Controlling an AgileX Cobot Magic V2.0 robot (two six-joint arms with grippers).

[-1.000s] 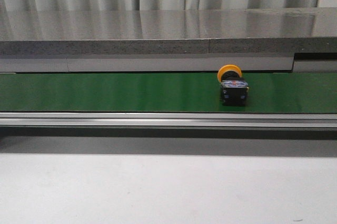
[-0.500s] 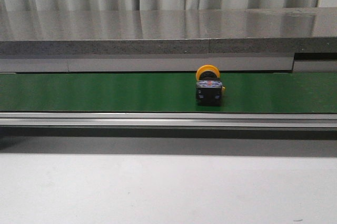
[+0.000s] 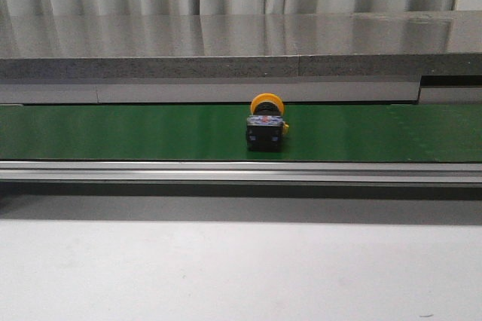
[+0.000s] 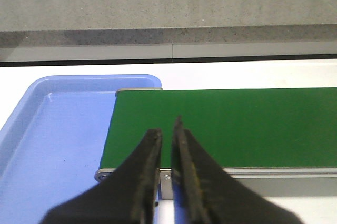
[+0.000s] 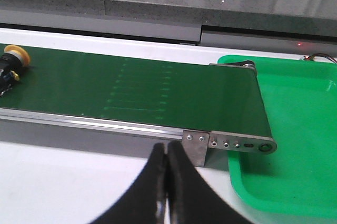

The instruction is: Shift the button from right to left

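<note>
The button (image 3: pixel 265 123) sits alone mid-belt (image 3: pixel 135 134), nothing beside it.

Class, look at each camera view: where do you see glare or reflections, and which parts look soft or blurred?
Front view: glossy reflections on the grey ledge; the button is slightly soft. Left wrist view: left gripper blurred up close. Right wrist view: right gripper blurred; faint sheen on the belt.

Even bright light, sharp pictures, soft sheen on the counter (image 3: pixel 241 35).

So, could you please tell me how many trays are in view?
2: a blue tray sits at the conveyor belt's left end, and a green tray at its right end. Neither appears in the front view.
</note>
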